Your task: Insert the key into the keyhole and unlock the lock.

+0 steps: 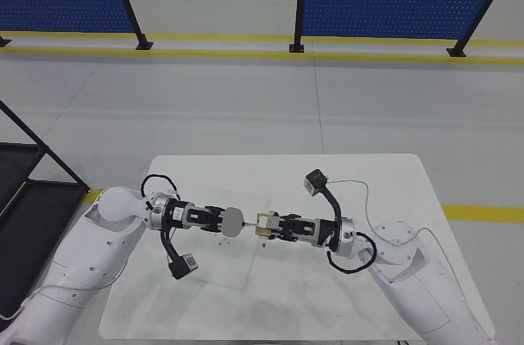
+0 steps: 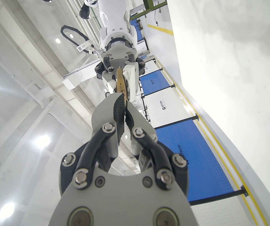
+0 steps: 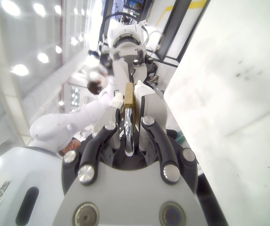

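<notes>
Above the middle of the table (image 1: 374, 181), both my arms are held level and face each other tip to tip, clear of the surface. My left claw (image 1: 233, 222) is pinched together on the key (image 2: 126, 106), a thin blade edge-on between the black pads (image 2: 119, 109), mostly hidden by them. My right claw (image 1: 263, 227) is clamped on the lock (image 3: 128, 97), a brass body gripped on its flat sides. The silver shackle (image 3: 128, 130) points back toward my right wrist, and the lock's bottom end faces the left claw. The key's tip reaches that bottom end. I can't tell how far in it sits, as the keyhole itself is hidden. The two claws are close to each other, with a small gap between them.
</notes>
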Available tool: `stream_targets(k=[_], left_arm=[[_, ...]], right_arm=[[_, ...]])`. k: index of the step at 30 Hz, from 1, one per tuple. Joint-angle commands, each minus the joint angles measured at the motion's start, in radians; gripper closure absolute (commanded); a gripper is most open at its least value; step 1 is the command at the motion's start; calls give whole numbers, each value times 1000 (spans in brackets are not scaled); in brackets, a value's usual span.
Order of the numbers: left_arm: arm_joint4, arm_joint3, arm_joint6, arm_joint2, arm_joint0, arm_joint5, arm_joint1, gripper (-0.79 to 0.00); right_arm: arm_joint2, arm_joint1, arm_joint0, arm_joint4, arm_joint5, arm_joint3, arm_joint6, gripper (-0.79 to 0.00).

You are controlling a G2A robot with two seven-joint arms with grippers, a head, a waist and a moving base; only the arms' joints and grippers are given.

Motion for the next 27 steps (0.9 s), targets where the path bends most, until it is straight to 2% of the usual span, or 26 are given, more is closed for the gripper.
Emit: stream_targets(k=[1, 27], left_arm=[[-1, -1, 6, 2, -1, -2, 0, 0], [1, 8, 3, 38, -26, -11, -1, 0]], right_arm=[[0, 0, 1, -2, -1, 0, 5, 0], [-11, -4, 8, -15, 9, -3, 19, 0]])
